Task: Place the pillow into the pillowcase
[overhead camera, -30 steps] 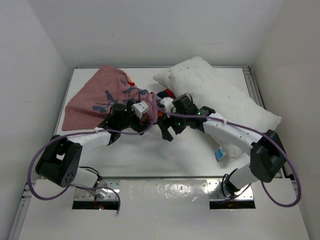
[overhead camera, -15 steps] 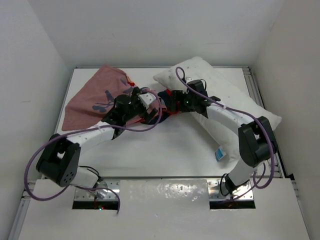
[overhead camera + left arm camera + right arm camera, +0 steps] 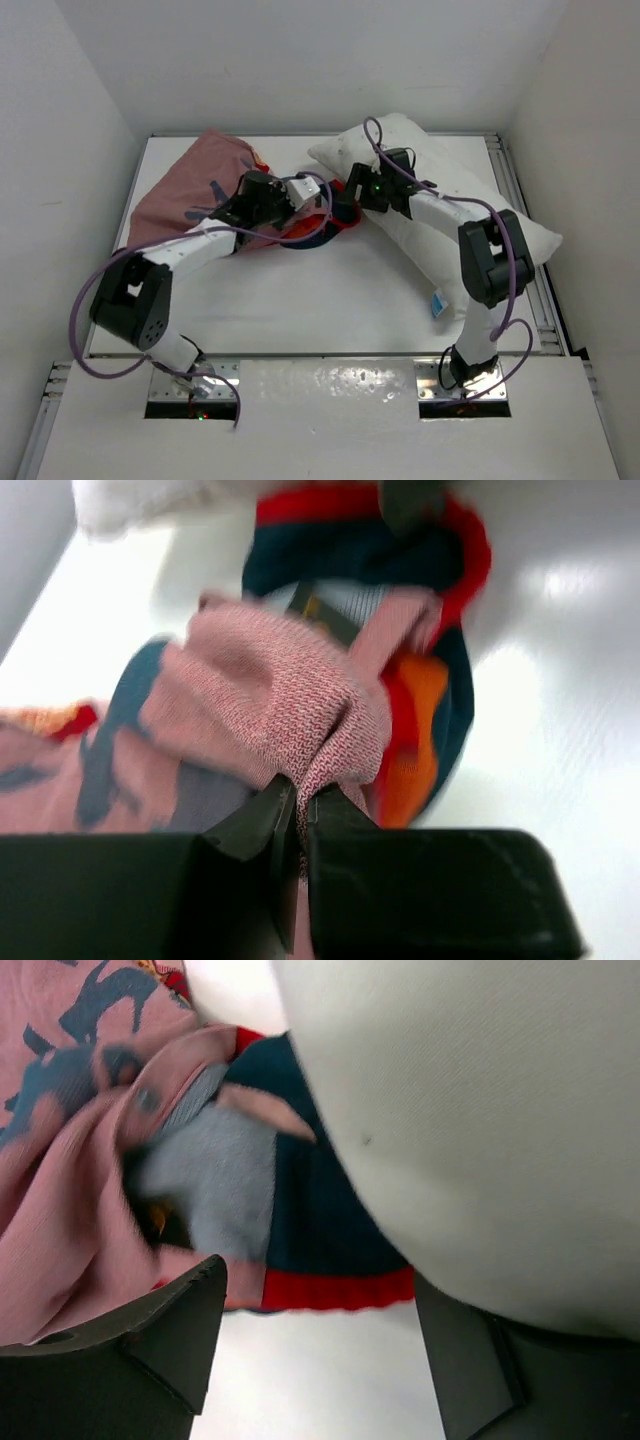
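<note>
Pink pillowcase (image 3: 262, 695) pinched, left end effector (image 3: 302, 792); right end effector (image 3: 318, 1278) spread — wrist views only.

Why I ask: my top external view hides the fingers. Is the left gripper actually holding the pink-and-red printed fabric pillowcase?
Observer: Yes, the left wrist view shows the left gripper shut on a bunched fold of the pink-and-red printed fabric pillowcase.
Operator: And the other arm?
Observer: The right gripper is open, holding nothing; the plump white stuffed pillow fills the right wrist view beside it.
</note>
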You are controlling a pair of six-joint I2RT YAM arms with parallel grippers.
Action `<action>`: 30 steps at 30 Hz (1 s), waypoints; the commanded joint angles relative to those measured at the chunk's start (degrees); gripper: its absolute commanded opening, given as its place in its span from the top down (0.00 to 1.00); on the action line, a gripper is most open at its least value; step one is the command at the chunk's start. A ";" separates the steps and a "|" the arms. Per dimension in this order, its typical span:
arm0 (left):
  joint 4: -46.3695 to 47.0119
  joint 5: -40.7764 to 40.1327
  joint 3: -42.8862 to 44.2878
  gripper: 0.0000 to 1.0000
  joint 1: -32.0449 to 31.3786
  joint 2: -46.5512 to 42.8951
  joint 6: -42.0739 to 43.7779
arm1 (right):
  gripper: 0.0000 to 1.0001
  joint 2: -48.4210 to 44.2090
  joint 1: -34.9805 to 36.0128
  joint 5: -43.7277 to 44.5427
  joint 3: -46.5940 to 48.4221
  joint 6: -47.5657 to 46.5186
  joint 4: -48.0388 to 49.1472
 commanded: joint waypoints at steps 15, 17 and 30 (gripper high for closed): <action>-57.86 4.08 -11.29 0.00 0.53 -31.14 32.13 | 0.19 13.38 2.53 -13.94 7.51 -0.89 11.08; -56.48 2.05 -11.12 0.00 1.06 -30.44 31.26 | 0.22 14.52 3.41 -18.68 7.85 -1.40 13.72; -44.41 14.69 28.94 0.00 2.03 3.80 11.39 | 1.00 9.70 5.52 -18.27 9.88 -9.14 5.65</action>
